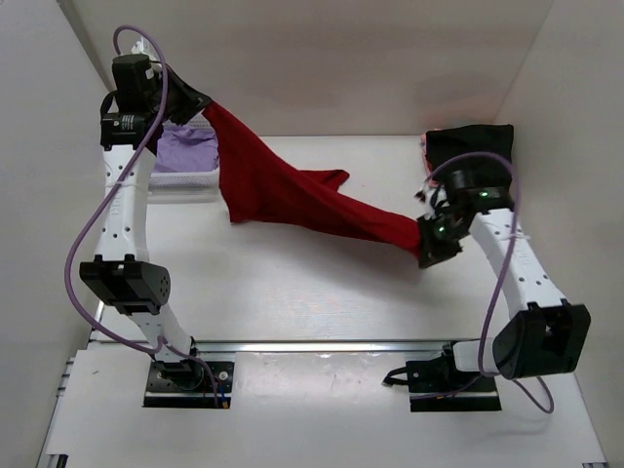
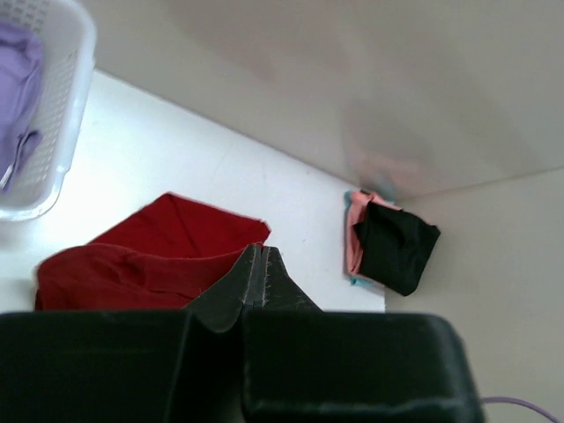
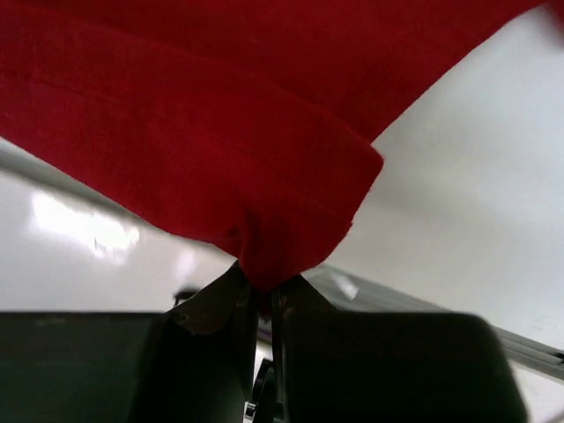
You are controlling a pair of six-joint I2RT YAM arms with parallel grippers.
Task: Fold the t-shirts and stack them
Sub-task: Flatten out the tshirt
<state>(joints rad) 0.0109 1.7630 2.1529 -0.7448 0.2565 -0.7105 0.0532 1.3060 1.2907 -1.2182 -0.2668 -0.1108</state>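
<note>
Cloth of the deep red t-shirt (image 1: 292,190) hung stretched above the table (image 1: 292,302) between both arms. The left gripper (image 1: 200,102), raised at the back left, was clamped on one end, and the right gripper (image 1: 426,244) pinched the other. A lavender t-shirt (image 1: 185,148) lay in the white basket (image 1: 180,180). A folded black t-shirt (image 1: 468,144) sat in the back right corner.

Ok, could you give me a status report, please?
Left tool and right tool shut on red t-shirt, stretched between them. Folded stack far right; nothing in the way.
</note>
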